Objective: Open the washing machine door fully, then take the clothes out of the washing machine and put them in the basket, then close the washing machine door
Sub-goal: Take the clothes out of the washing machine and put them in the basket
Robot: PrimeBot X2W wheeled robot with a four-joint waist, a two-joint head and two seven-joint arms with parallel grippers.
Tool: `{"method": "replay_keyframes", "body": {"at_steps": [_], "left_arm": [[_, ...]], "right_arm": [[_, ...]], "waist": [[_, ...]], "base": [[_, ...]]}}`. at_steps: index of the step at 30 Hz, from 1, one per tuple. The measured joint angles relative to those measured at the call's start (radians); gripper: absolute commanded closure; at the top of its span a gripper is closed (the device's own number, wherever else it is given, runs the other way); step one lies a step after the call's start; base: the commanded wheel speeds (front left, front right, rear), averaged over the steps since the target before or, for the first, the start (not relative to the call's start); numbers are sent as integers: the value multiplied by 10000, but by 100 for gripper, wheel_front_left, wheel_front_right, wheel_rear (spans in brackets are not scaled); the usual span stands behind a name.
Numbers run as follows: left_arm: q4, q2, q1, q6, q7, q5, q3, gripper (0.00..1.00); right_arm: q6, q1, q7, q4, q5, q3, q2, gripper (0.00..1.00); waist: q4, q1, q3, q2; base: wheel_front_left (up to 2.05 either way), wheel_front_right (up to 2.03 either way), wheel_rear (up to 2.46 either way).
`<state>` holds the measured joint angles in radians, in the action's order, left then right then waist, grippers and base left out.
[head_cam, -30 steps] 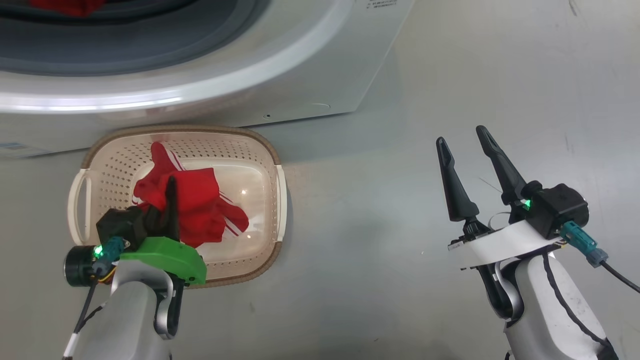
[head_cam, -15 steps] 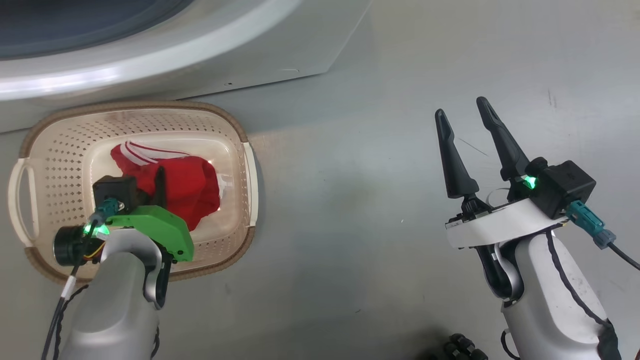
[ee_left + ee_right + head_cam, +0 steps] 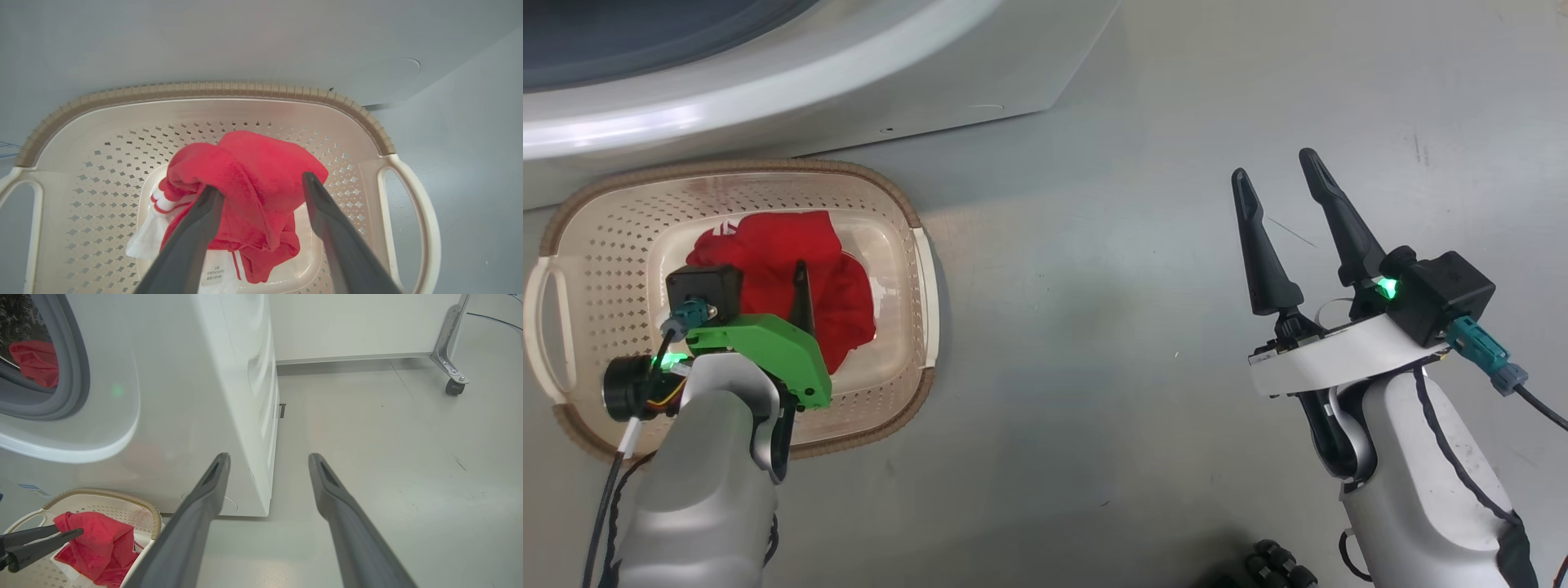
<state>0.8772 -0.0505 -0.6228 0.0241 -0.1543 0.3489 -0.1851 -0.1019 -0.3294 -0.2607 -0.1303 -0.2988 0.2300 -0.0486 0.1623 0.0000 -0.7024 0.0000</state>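
Looks like the left fingers (image 3: 196, 228) just sprang apart to drop the garment (image 3: 253, 163) in the basket (image 3: 204, 87), parked by the washer (image 3: 1013, 73). Meanwhile the right fingers (image 3: 1262, 253) hang wide, empty. Another red piece (image 3: 34, 361) waits in the drum (image 3: 16, 318).

Two pale grey forearms (image 3: 703, 474) gleaming, left wrist wearing a bright green bracket (image 3: 768, 351), right wrist wearing a white band (image 3: 1339, 363), right gripper (image 3: 1273, 166) tapering into long black fingers (image 3: 1262, 261), small green lamps (image 3: 1387, 287) glowing on boxy black housings (image 3: 1445, 298), teal plugs (image 3: 1474, 343) trailing black cables (image 3: 1539, 408)
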Motion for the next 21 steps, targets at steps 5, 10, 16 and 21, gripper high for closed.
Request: {"method": "replay_keyframes", "body": {"at_steps": [5, 10, 16, 21], "left_arm": [[173, 2, -60, -29, -512, -75, -65, 0], [178, 8, -138, -119, -779, -184, -130, 0], [150, 38, -137, -136, -871, -240, -161, 0], [-155, 73, -126, -219, -949, -242, -184, 0]], "right_arm": [[4, -53, 0, -144, -19, -31, 0, 0], [79, -52, 0, -259, -27, -173, -2, 0], [81, 19, 0, -391, 8, -311, 0, 0], [82, 150, 0, -447, 23, -420, 0, 0]], "waist": [[-12, 0, 207, 0], [-70, 0, 509, 0], [-211, 0, 929, 0], [-357, 0, 1300, 0]], "base": [[0, 0, 0], [0, 0, 0], [0, 0, 0], [0, 0, 0]]}}
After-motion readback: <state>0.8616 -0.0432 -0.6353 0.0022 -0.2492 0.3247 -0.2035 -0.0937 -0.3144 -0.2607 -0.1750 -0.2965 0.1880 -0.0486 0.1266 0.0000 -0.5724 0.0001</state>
